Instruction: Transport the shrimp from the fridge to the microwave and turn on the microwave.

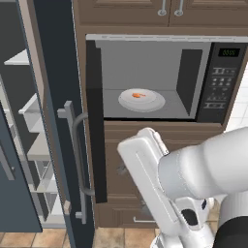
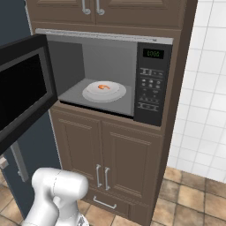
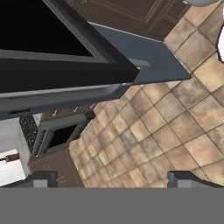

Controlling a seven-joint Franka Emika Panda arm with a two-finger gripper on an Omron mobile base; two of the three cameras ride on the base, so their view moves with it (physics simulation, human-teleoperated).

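From the left base view I see the tiny orange curved shrimp (image 1: 138, 95) lying on a white round plate (image 1: 154, 102) inside the grey cavity of the built-in black microwave (image 1: 220, 82), door swung open. The tall dark blue-grey fridge (image 1: 55, 72) stands open at left.

From the right base view, the shrimp (image 2: 103, 87) sits mid-plate (image 2: 115, 94).

From the hand view, the claw (image 3: 111, 180) hangs with fingers apart, holding nothing, over brown floor tiles (image 3: 175, 127).
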